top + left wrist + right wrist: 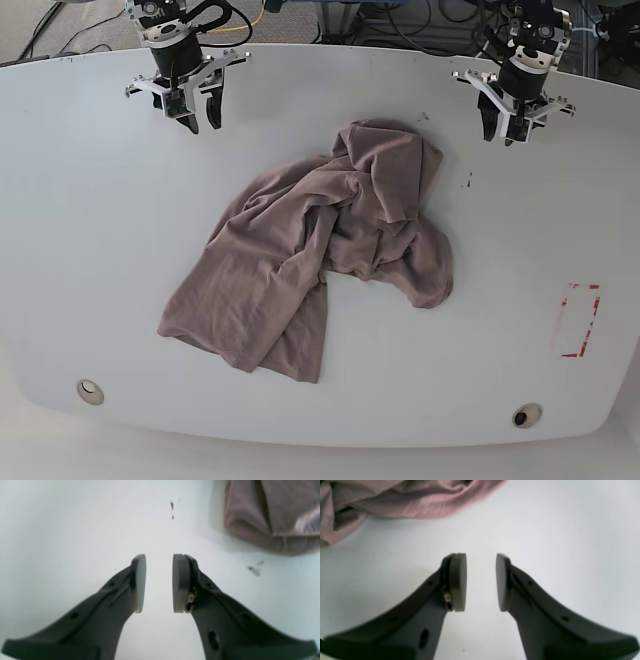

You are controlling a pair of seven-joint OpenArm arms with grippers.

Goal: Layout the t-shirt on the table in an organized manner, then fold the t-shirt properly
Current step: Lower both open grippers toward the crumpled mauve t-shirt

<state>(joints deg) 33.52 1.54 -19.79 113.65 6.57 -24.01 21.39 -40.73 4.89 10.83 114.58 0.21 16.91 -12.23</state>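
Closest to the lens in both wrist views: dark grey gripper fingers with flat rounded pads, nothing else. Left gripper (159, 583) parted with a clear gap, nothing between the pads, just glossy white counter (75, 530) underneath. Same deal for the right gripper (481, 582): jaws apart, empty, hovering over bare surface.

T-shirt (320, 245) sitting roughly mid-counter in a rumpled heap, between the two arms and touching neither. Dusty mauve-brown, thin soft knit, no print. Lots of twisted folds near the top, one part doubled over itself, lower part spreading out toward the near left in a flatter panel. Hem stitching visible at the corner in the left wrist view.

Progress-wise: pretty much at the start, by the look of it. Not laid out flat, sleeves not sorted, no folds made. Spreading and folding all left to do.

Also on the counter: a red dashed rectangle (579, 320) off to one side, two small round holes (526, 415) near the front edge, a few dark specks (253, 569) beside the cloth.
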